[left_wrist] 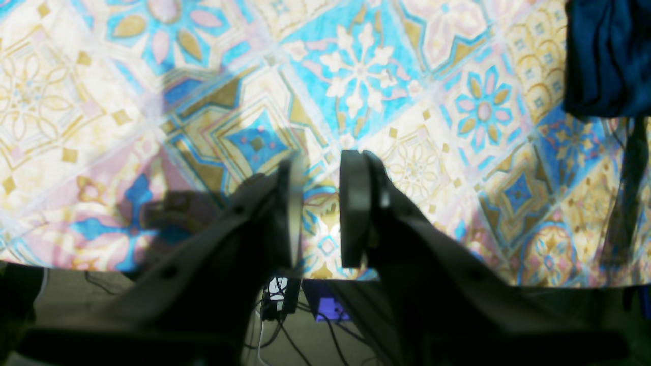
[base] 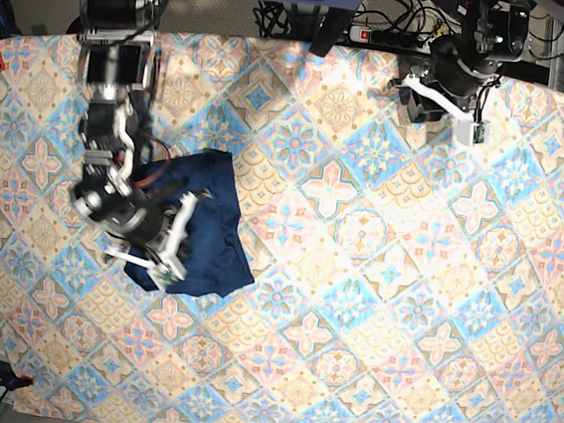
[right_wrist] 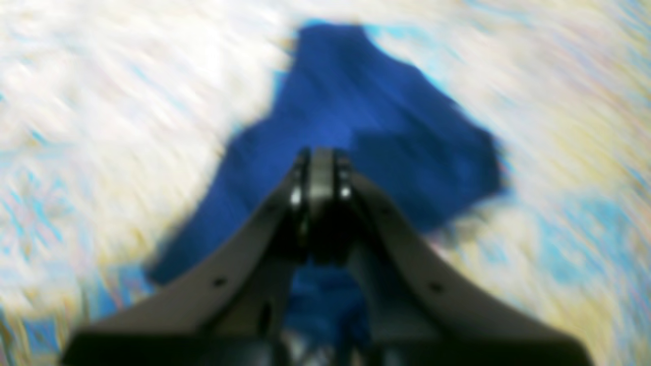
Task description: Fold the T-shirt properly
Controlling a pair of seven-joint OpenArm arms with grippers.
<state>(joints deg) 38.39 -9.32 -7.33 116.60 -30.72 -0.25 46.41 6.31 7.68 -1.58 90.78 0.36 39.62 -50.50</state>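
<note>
The T-shirt, dark navy, lies bunched (creased, irregular outline) directly beneath and ahead of the right arm's closed jaws.
</note>
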